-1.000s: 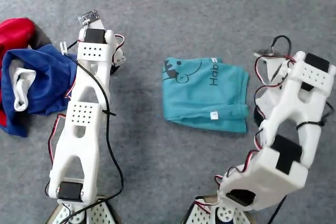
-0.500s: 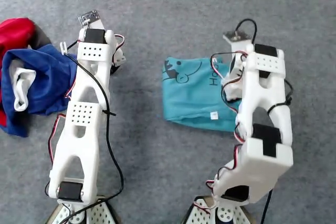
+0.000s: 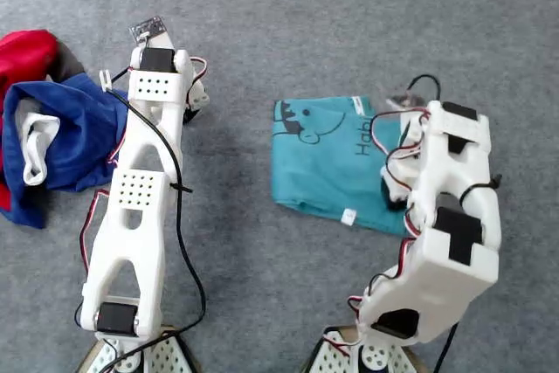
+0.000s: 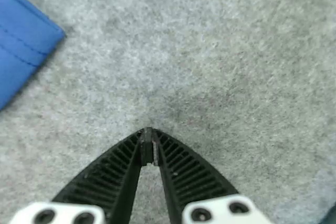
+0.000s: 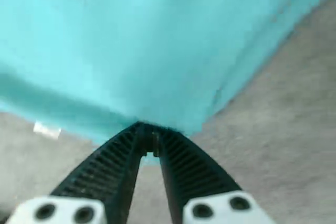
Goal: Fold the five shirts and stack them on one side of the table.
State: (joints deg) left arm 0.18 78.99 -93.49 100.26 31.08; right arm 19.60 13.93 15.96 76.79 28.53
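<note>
grey table (image 3: 262, 32), one folded teal shirt (image 3: 325, 163), one blue shirt (image 3: 77, 133), one red shirt (image 3: 24, 50)

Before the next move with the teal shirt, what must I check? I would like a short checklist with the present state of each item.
1. Right gripper shut at the edge of the teal shirt: ok.
2. Fabric really pinched in it: cannot tell.
3. Left gripper shut, holding nothing, above bare table: ok.
4. Gap between teal shirt and the other shirts: ok.
5. Folding of blue shirt and red shirt: not ok, both lie crumpled in a heap.
</note>
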